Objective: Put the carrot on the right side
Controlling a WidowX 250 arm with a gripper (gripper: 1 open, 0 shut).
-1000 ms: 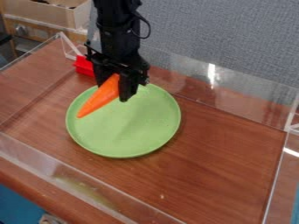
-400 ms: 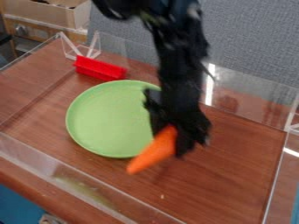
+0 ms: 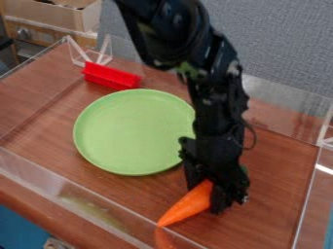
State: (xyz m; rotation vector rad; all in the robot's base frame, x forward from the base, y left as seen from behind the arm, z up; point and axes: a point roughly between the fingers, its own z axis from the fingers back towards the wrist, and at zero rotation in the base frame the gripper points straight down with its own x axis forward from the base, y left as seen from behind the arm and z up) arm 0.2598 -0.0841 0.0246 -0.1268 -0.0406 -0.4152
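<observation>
While the gripper (image 3: 216, 192) clamps its thick end, the carrot (image 3: 190, 205) hangs low near the front, right of the green plate (image 3: 124, 131); seemingly light, rigid, smooth; best pinched mid-body.

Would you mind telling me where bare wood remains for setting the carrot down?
Bare wood lies right of the green plate, out to the clear side wall, around the carrot held in the gripper. The front left strip is free too. Crowded: back left, near the red block.
</observation>
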